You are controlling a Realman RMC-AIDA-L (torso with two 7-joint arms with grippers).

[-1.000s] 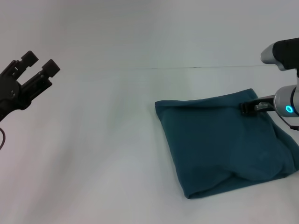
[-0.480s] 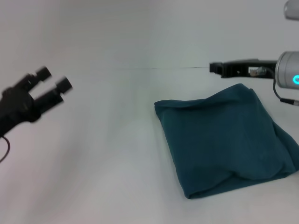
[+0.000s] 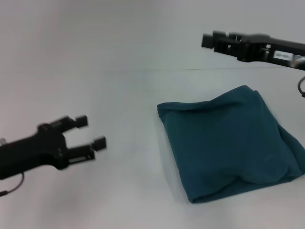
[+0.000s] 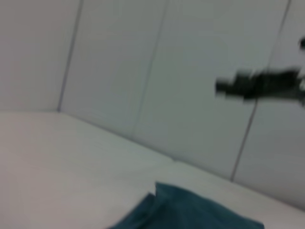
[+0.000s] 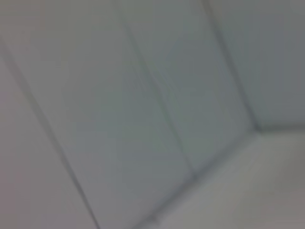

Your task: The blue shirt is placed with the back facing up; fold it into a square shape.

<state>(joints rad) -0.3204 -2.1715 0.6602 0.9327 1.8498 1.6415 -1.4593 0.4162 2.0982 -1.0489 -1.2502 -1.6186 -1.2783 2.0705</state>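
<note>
The left gripper has its two fingers spread apart with nothing between them, hovering low over the bare white table at the robot's left, well apart from the cloth. The right gripper is raised high at the far right, holding nothing; whether its fingers are parted cannot be told. One blue shirt lies folded into a rough square on the table's right side, touched by neither gripper.
</note>
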